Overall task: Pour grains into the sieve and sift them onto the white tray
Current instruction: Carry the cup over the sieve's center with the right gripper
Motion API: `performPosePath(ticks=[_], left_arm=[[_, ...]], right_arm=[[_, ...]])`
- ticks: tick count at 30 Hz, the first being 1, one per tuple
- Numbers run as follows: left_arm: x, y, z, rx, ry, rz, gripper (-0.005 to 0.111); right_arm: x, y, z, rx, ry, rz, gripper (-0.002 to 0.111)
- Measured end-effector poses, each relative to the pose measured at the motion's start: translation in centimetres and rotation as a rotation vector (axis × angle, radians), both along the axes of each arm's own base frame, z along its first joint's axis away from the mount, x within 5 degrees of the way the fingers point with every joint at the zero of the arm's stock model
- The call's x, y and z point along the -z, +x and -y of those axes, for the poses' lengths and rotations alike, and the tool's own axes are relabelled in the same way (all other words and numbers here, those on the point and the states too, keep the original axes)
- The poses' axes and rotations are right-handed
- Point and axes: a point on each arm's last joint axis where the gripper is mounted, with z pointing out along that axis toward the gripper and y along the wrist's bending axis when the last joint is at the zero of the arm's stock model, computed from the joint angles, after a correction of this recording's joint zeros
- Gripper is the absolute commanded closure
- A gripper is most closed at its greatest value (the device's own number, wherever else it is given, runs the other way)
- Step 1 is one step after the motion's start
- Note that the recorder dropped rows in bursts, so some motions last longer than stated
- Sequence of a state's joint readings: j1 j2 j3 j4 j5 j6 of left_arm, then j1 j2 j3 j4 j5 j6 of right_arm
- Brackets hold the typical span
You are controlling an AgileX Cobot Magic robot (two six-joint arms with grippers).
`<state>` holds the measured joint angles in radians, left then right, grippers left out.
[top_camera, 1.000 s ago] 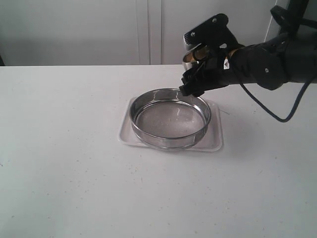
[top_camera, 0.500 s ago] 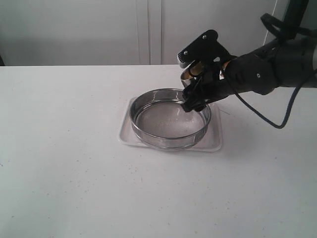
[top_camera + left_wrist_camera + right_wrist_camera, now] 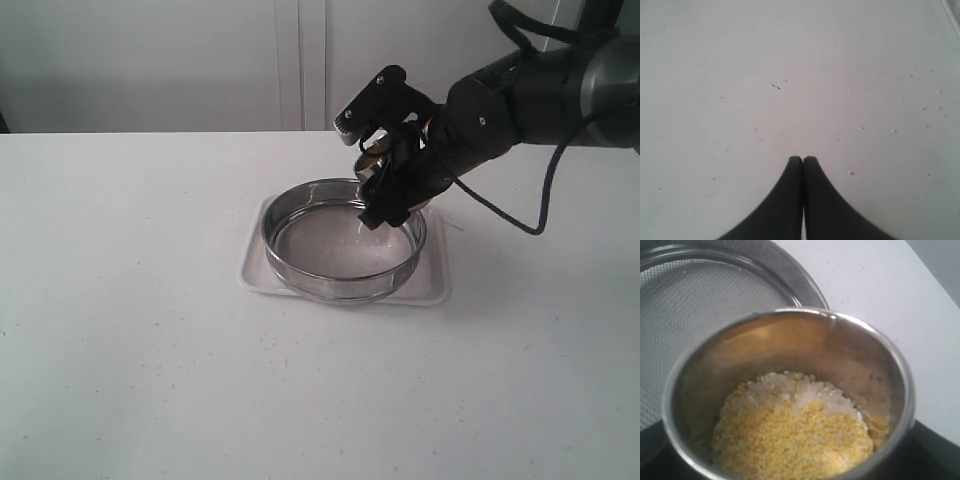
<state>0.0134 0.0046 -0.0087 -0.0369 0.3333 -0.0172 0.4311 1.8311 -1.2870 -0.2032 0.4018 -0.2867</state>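
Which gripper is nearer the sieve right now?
Right. The right gripper holds the steel cup above the rim of the sieve; the left gripper is shut over the tabletop, outside the exterior view.

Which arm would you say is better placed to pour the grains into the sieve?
The right. Its gripper holds the steel cup of grains just above the sieve, at its rim, while the left gripper is shut on nothing over the table.
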Motion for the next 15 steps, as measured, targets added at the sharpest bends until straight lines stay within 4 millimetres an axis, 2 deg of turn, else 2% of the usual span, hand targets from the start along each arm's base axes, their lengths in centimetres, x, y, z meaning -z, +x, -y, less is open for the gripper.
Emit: performPosePath(ticks=[15], left_arm=[[0.0,0.0,0.0,0.000,0.000,0.000,0.107]], right_arm=[[-0.2,2.5,-1.2,-0.104,-0.164,-0.053,0.108]])
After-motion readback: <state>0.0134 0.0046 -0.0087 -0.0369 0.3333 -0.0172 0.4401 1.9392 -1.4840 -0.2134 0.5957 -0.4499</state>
